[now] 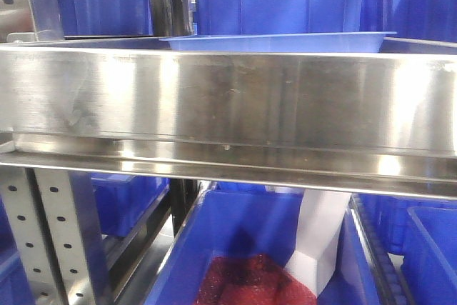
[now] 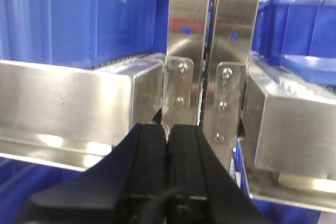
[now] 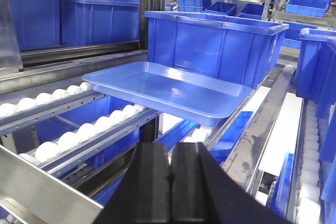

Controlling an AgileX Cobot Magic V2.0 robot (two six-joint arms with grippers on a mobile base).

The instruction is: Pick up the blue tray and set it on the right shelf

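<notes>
Beyond the closed right claw (image 3: pixel 169 182), blue tray (image 3: pixel 168 90) rests apart

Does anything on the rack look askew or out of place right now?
Nothing stands out. The blue tray lies flat and empty on the white rollers of the right shelf, in front of a dark-blue bin. No spill or damage shows.

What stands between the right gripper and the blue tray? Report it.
Nothing visible. The right gripper, shut, faces the blue tray across open roller rails; the tray already rests on them, with a dark-blue bin behind it.
</notes>
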